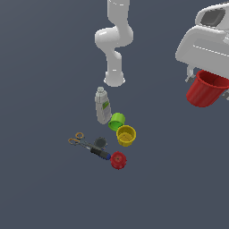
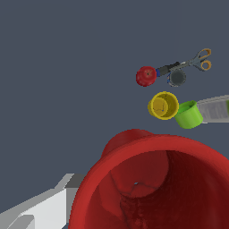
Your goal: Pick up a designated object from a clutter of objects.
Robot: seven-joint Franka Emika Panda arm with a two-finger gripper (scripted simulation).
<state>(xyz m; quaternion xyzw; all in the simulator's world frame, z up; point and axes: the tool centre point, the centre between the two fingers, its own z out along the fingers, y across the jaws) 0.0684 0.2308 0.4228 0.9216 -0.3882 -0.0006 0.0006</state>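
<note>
- Gripper [image 1: 202, 79] is closed on the red cup [image 1: 205, 89], held high in the air off the exterior view's right, well clear of the desk.
- The cup looks light, stiff and smooth; the rim wall is probably the best hold.
- The clutter [image 1: 107, 134] lies mid-desk, well apart.
</note>
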